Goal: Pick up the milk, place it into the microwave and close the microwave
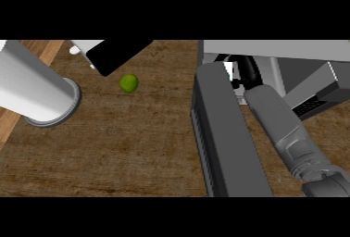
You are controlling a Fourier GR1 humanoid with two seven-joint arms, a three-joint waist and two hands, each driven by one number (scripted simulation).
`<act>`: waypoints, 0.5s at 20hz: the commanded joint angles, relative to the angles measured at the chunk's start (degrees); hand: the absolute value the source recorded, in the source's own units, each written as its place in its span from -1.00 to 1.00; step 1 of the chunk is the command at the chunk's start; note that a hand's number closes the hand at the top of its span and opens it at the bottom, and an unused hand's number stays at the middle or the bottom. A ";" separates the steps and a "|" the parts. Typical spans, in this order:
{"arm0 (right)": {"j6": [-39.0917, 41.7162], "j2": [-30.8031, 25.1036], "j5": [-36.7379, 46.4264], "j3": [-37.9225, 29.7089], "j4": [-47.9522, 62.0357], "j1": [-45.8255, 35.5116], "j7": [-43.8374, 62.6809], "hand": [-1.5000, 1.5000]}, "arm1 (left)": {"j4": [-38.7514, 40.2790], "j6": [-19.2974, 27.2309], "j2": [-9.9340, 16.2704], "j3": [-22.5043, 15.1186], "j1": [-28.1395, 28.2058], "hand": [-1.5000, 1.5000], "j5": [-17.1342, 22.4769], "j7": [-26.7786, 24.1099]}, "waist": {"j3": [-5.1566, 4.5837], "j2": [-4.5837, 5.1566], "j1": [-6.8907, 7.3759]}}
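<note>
Wooden counter (137,148); right forearm (287,129) reaches into microwave (273,51) (hand hidden, grip unknowable).

The object on the left is a smooth, pale grey cylinder ending in a darker grey ringed collar. The right forearm (279,125) is a darker grey rounded tube with a jointed, segmented section lower down. The right hand (247,69) shows as black, partly hidden.

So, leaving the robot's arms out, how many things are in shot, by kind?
Green round item: 1
Microwave, door open: 1
White item behind the door, mostly hidden: 1
Pale cylinder on the left: 1
Black-and-white item at the top: 1
Total: 5
</note>
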 commanded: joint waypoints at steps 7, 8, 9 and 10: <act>-13.74 -3.36 2.93 0.04 2.84 -3.69 -1.19 1.00 | 1.84 -0.83 0.64 -0.89 -2.37 -1.00 -1.02 -0.86 | 0.04 1.53 2.99; -15.24 -2.66 3.80 0.73 3.40 -3.19 -1.83 1.00 | 1.47 -0.65 0.98 -1.06 -2.40 -1.00 -0.59 -0.06 | 0.06 1.32 2.82; -14.60 -3.69 3.18 0.02 3.11 -3.94 -2.07 1.00 | 3.63 -0.47 0.48 -1.27 -3.47 -1.00 -1.82 -0.98 | 0.03 1.66 2.58; -17.53 -2.75 4.08 0.62 4.14 -4.74 -0.11 1.00 | 1.86 -0.99 -0.28 -2.72 -2.33 -1.00 -2.33 -0.14 | 0.04 1.67 3.42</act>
